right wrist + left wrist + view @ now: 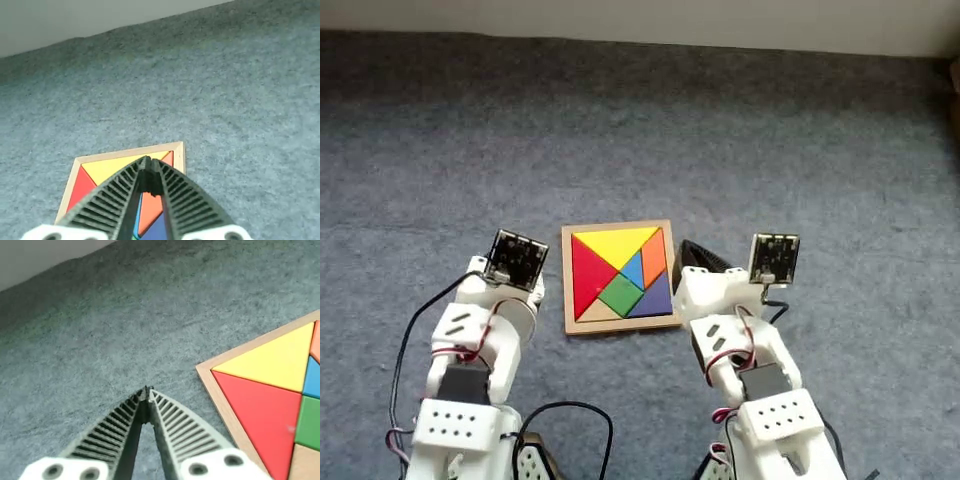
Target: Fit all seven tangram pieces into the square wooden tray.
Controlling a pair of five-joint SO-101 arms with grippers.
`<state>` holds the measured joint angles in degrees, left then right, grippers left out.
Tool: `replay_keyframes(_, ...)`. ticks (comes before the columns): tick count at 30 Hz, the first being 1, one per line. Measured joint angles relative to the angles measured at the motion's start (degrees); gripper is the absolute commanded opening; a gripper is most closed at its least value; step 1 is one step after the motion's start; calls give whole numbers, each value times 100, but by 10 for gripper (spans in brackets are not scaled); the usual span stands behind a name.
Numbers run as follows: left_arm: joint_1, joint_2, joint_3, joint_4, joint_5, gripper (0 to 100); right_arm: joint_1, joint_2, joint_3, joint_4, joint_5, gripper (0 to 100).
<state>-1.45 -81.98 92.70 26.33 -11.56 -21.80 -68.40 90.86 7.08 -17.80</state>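
Wooden tray [566, 290] looks full — left gripper [146, 396] and right gripper [148, 166], clenched empty beside it, could jostle tangram pieces [618, 272] if swung.

Nothing to read here: no words, no numbers, no labels, no signs.
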Motion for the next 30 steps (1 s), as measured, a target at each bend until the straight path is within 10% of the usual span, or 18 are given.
replay_keyframes(7, 0, -2022, 325, 782, 0, 24, 9, -967, 484, 0, 0, 5)
replay_keyframes(30, 0, -2136, 334, 1301, 0, 24, 738, -3569, 519, 1116, 0, 5)
